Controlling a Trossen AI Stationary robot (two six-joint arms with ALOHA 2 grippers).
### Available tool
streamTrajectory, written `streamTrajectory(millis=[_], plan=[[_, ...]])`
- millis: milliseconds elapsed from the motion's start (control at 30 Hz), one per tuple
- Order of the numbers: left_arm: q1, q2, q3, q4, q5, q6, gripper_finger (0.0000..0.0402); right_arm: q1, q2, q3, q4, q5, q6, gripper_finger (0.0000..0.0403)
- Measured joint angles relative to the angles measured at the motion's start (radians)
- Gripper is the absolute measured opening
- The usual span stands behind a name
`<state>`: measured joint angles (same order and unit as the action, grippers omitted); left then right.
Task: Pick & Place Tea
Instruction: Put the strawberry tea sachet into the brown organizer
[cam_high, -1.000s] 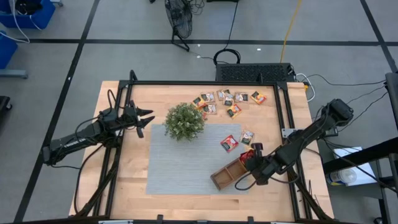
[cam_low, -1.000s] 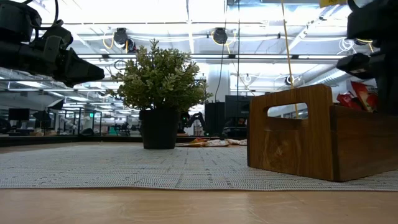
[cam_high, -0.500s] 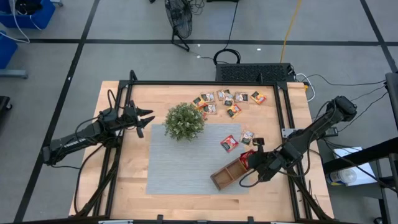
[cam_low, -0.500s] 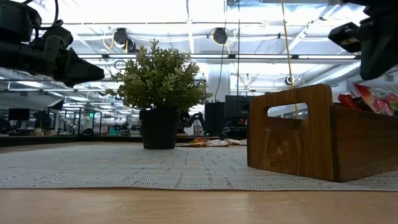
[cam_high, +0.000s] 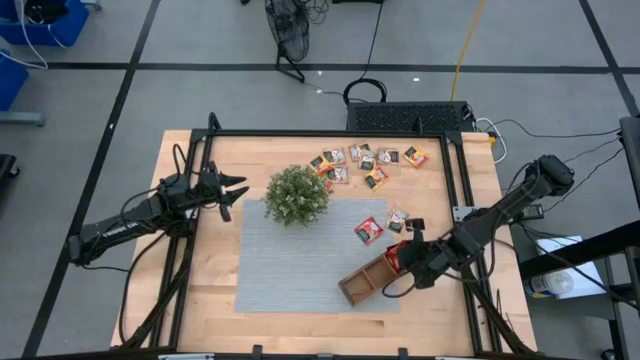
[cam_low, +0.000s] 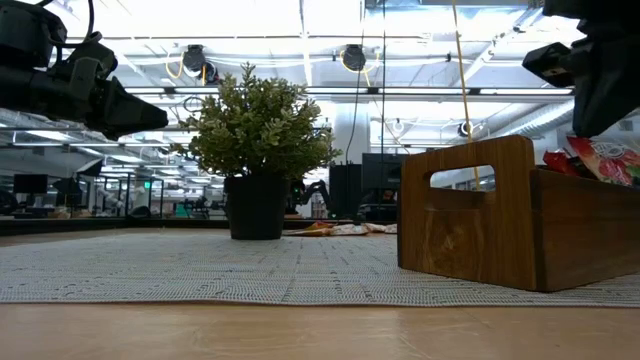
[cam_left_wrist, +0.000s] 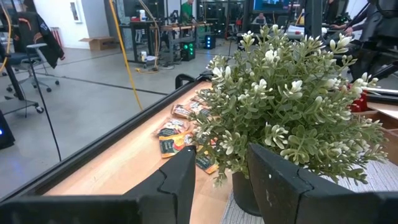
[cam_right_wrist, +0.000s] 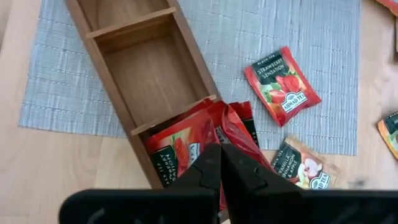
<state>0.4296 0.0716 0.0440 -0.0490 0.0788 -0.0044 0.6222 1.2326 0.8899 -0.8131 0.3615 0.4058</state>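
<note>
Table (cam_high: 210, 290): right gripper (cam_right_wrist: 219, 163) holding red packet above tray (cam_right_wrist: 134, 56)

High view looks straight down on the whole table (cam_high: 200, 290); low view looks level from table height; each wrist view faces past its own fingers, close in; all share the wooden tray (cam_right_wrist: 140, 68).
</note>
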Motion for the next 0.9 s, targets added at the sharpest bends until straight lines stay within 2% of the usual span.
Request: streamTrajectory(millis=[167,433,633,900], plan=[[0.000,0.000,0.000,0.000,0.000,0.000,0.0147,-0.026,0.000,-0.028,0.040,-0.077,0.005,0.0000],[0.000,0.000,0.000,0.000,0.000,0.000,0.0147,-0.027,0.000,-0.053,0.062,-0.082,0.024,0.0000],[0.000,0.000,0.000,0.000,0.000,0.000,0.0147,-0.025,0.000,-0.013,0.087,-0.078,0.013,0.0000],[0.000,0.000,0.000,0.000,0.000,0.000,0.0147,-0.068,0.000,0.003,0.251,-0.075,-0.178,0.0000]])
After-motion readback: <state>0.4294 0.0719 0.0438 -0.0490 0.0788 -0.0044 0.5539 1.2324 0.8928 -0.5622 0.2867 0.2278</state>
